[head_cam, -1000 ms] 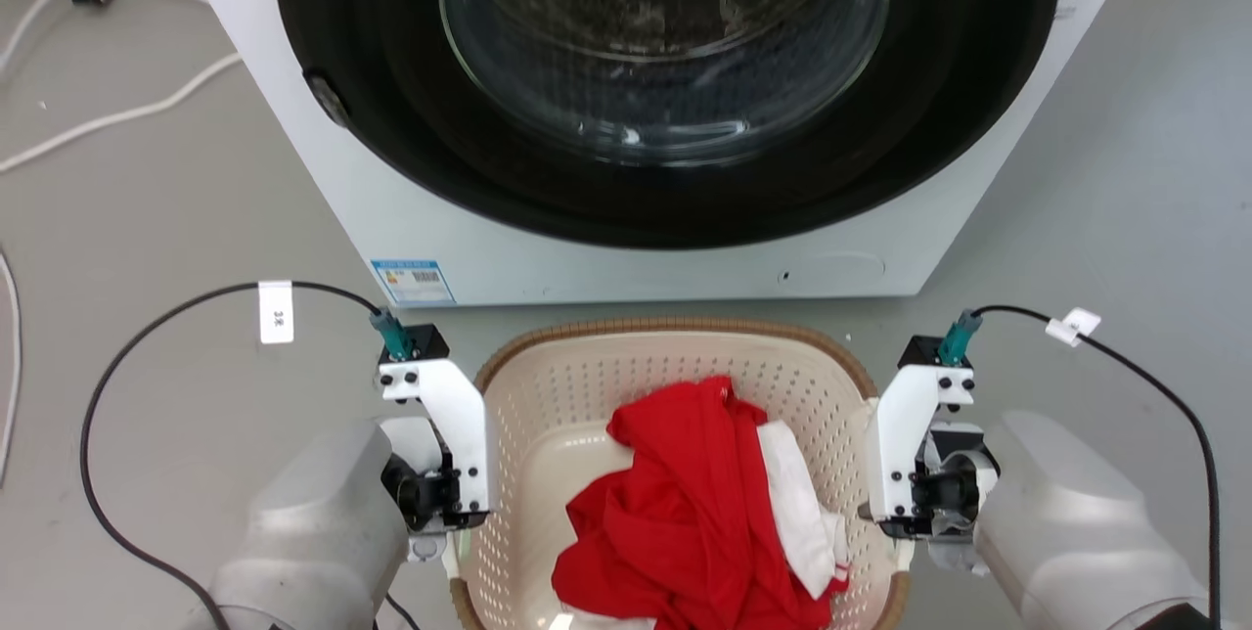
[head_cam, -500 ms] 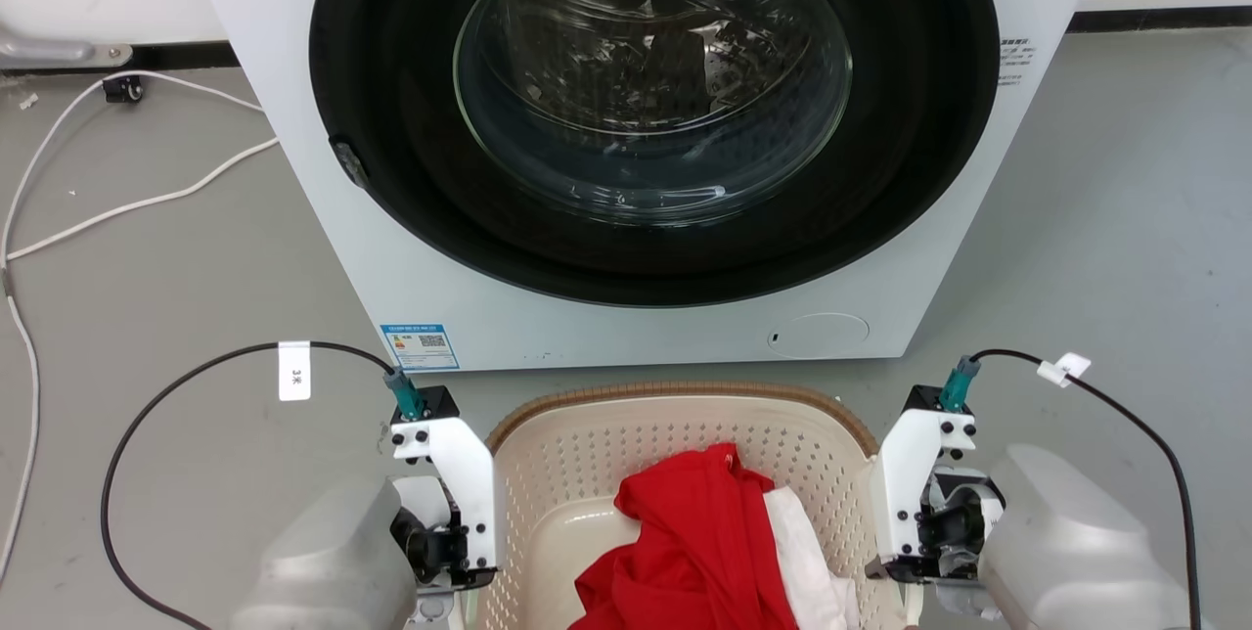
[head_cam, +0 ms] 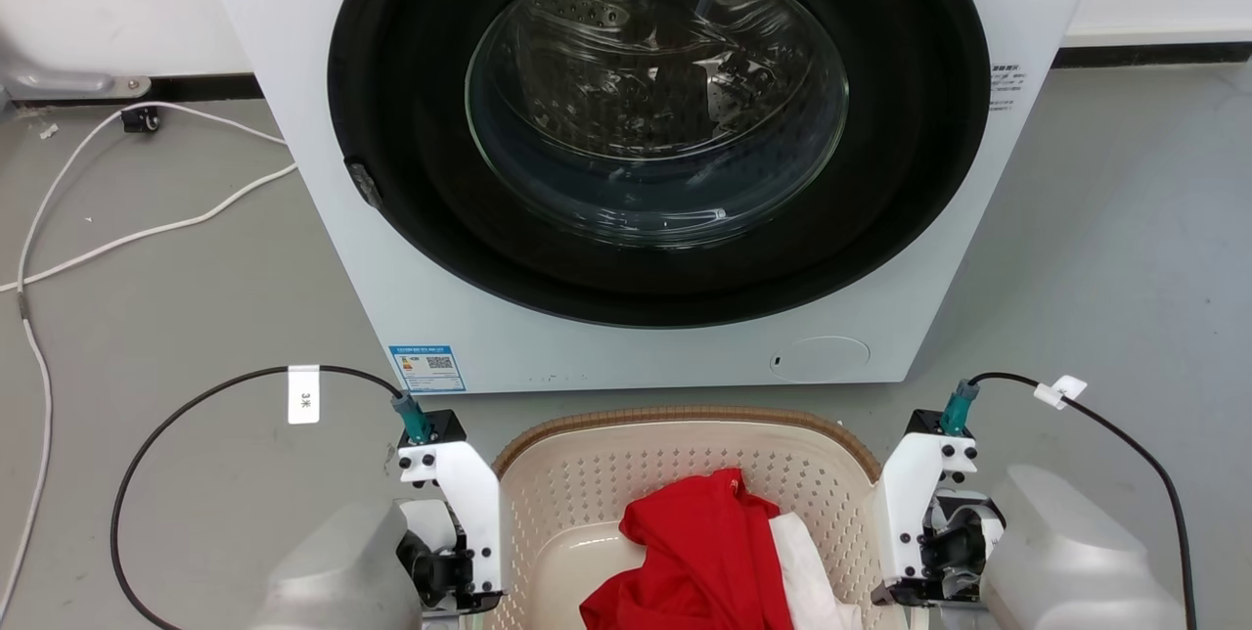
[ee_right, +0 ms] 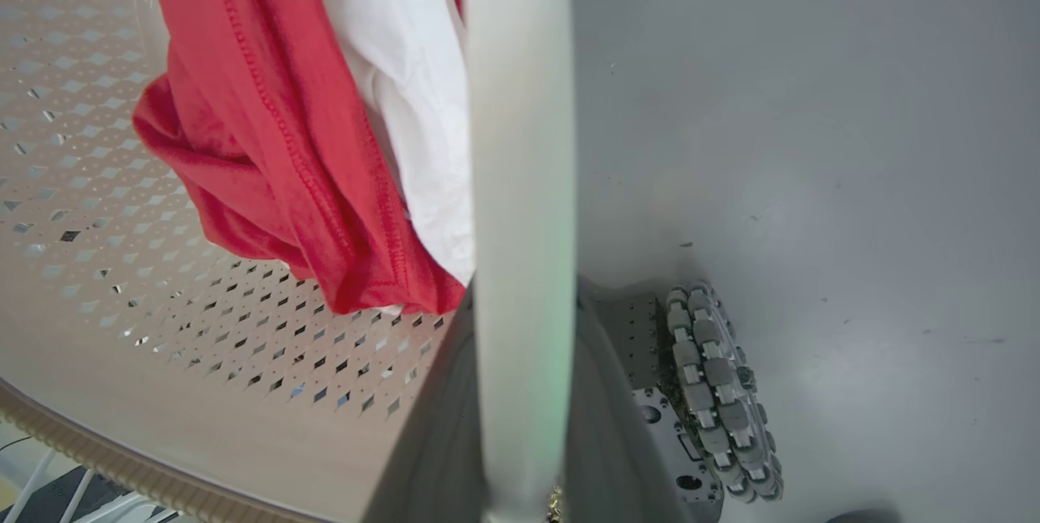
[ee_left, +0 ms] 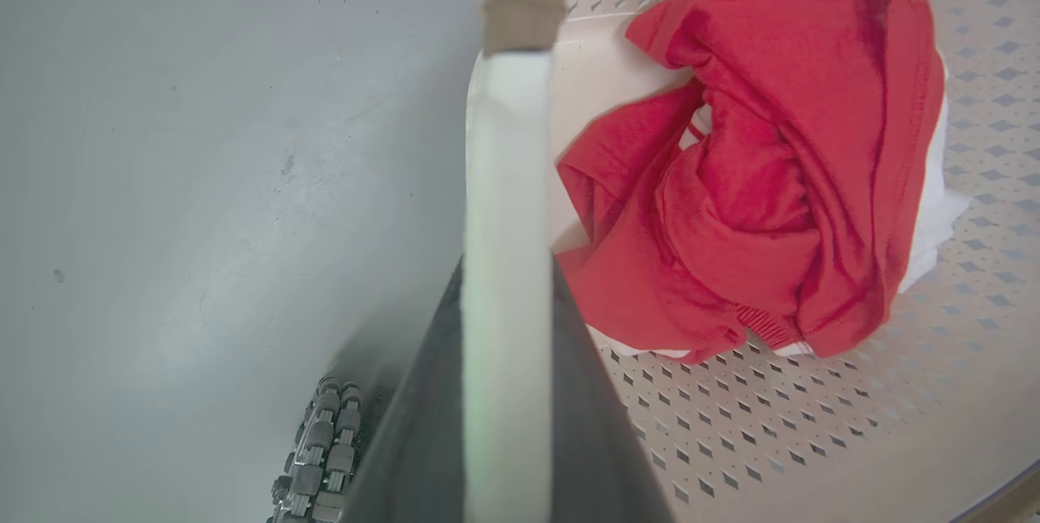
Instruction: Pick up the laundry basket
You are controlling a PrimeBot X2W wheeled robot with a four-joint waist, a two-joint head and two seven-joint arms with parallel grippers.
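The cream perforated plastic laundry basket [head_cam: 685,415], with its brown braided-look rim, sits at 6 o'clock in the head view. It is directly before the white front-loading washing machine [head_cam: 665,356] at 12 o'clock, whose round glass door is shut. The left gripper [ee_left: 505,417] at 7 o'clock and the right gripper [ee_right: 524,417] at 5 o'clock flank the basket symmetrically, one per side, which spreads the load and should hold it level. In each wrist view two dark fingers press against opposite faces of a white plastic bar, the left handle [ee_left: 504,182] and the right handle [ee_right: 520,141]. Both grippers are therefore closed narrowly onto the stiff handles rather than the flexible perforated wall. A crumpled red fabric garment [head_cam: 704,562] lies over a white cloth [head_cam: 807,576] in the bottom, toward the right wall, a light, soft load that might slide a little. The smooth grey floor [head_cam: 176,297] and a roller-studded base wheel [ee_right: 719,393] appear well below the rim in the wrist views, so the basket looks to be off the ground, with the lift under way or nearly complete. A white cable [head_cam: 147,229] trails at 9 o'clock, well apart.
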